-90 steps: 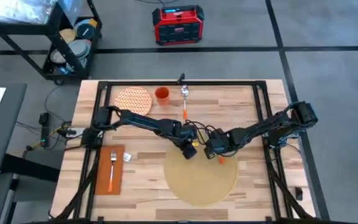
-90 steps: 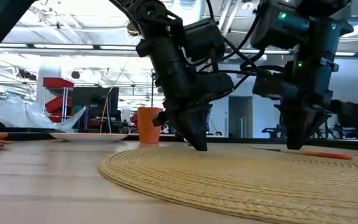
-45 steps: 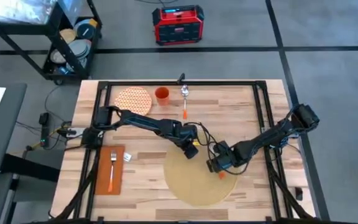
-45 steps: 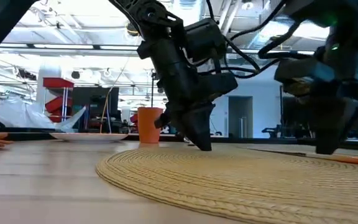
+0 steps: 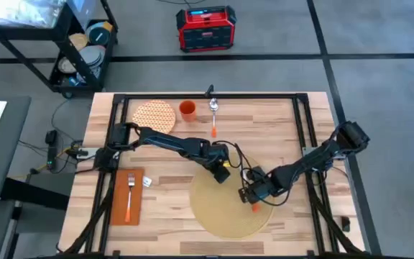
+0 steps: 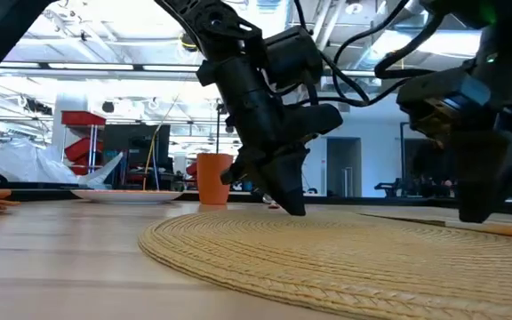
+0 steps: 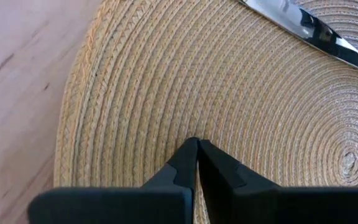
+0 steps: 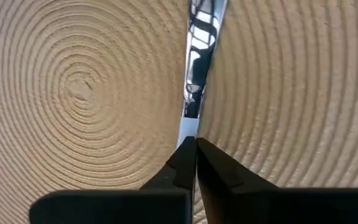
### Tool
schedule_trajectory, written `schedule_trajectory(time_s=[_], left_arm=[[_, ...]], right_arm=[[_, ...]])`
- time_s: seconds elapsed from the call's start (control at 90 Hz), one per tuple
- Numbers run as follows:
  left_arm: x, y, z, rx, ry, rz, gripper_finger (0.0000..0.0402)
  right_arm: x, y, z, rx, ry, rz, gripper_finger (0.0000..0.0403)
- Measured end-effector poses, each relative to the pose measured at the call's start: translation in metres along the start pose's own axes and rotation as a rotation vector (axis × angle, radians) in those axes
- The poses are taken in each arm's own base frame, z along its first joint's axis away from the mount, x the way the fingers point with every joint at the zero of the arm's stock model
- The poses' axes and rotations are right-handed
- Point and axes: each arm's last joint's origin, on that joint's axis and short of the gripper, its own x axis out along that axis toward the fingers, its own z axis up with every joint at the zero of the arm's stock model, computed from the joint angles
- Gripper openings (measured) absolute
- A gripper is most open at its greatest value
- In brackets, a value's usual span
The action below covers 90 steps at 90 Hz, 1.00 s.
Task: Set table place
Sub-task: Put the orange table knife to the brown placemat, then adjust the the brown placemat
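Note:
The place, a round tan woven mat [image 5: 228,212], lies flat on the table [image 5: 286,126] near its front middle. My left gripper [image 5: 223,175] is shut, its tips down on the mat's far left part [image 7: 166,93]. My right gripper [image 5: 252,194] is shut too and stands over the mat's right part. A knife lies flat on the mat under it, its shiny blade [image 8: 199,62] running away from the fingertips and its orange handle [image 5: 256,207] showing just beside the gripper. In the low view both grippers [image 6: 292,206] [image 6: 476,213] point steeply down at the mat [image 6: 327,258]. My left gripper presses its shut fingertips [image 7: 188,155] onto the mat's woven top a little inside its far left rim [image 7: 79,124], slanting down from the far left. The mat stays flat on the table. My right gripper sets its shut fingertips [image 8: 188,152] on the knife's blade [image 8: 190,124] from above. The blade lies flat on the mat and runs on ahead of the fingers. The tips hide whether they pinch it or only press it.
At the far left stand an orange-and-white plate [image 5: 154,114], an orange cup [image 5: 187,109] and an orange-handled spoon [image 5: 213,115]. An orange napkin with a fork [image 5: 129,196] lies near the left front. Bare wood lies to the mat's right.
My right gripper has gone toward the table's near edge over the mat's right part, staying shut. The knife has slid the same way with it, still flat on the mat. My left gripper has stayed on the mat's far left part.

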Motion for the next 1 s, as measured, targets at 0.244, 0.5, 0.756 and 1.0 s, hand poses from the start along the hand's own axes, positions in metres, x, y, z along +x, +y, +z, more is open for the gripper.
schedule_trajectory(time_s=[0.244,0.5,0.756,1.0], left_arm=[[0.0,0.0,0.0,-0.001,0.0,0.0,0.0],[-0.001,0.0,0.0,-0.011,0.0,-0.002,0.0],[-0.022,0.001,0.001,-0.022,0.006,0.019,0.0],[-0.067,0.0,0.002,0.014,-0.001,0.02,0.0]], right_arm=[[0.0,-0.003,0.0,-0.006,-0.006,-0.028,0.0],[-0.006,-0.007,0.0,-0.031,-0.064,-0.06,0.0],[-0.007,-0.012,0.002,-0.076,-0.063,-0.11,0.0],[-0.001,-0.02,0.001,-0.081,-0.05,-0.114,0.0]])
